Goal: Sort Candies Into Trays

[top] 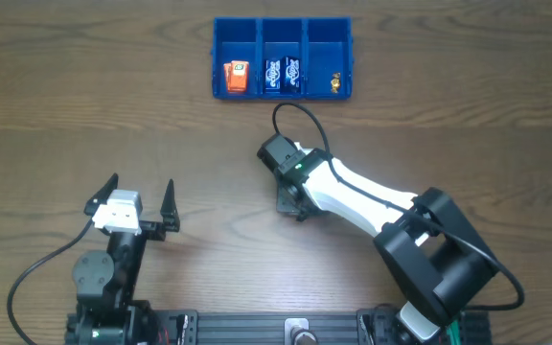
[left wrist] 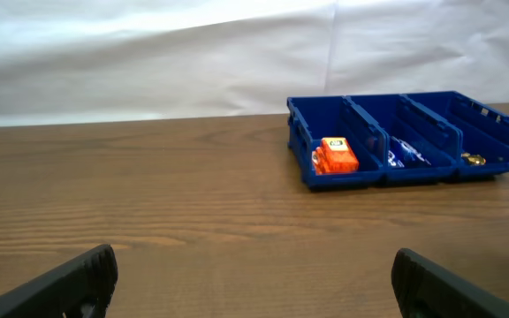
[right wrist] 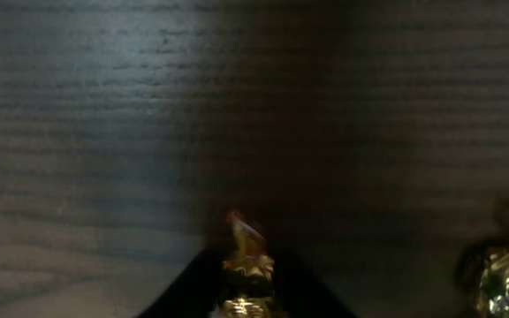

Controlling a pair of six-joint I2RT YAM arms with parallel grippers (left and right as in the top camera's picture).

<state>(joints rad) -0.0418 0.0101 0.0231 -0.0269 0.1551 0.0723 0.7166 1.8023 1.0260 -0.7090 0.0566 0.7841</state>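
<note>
blue tray (top: 283, 40), loose candy (right wrist: 502, 278) on table (top: 65, 115)

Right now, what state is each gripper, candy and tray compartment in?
left gripper: open, empty.
right gripper: shut on held gold candy.
second gold candy: loose on the table.
blue tray: upright, partly filled.
orange candies: in left compartment.
blue candies: in middle compartment.
binned gold candy: in right compartment.

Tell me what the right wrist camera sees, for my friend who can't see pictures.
The right gripper pinches a gold-wrapped candy, low over the wooden table. A second gold candy lies on the table nearby, apart from the first.
</note>
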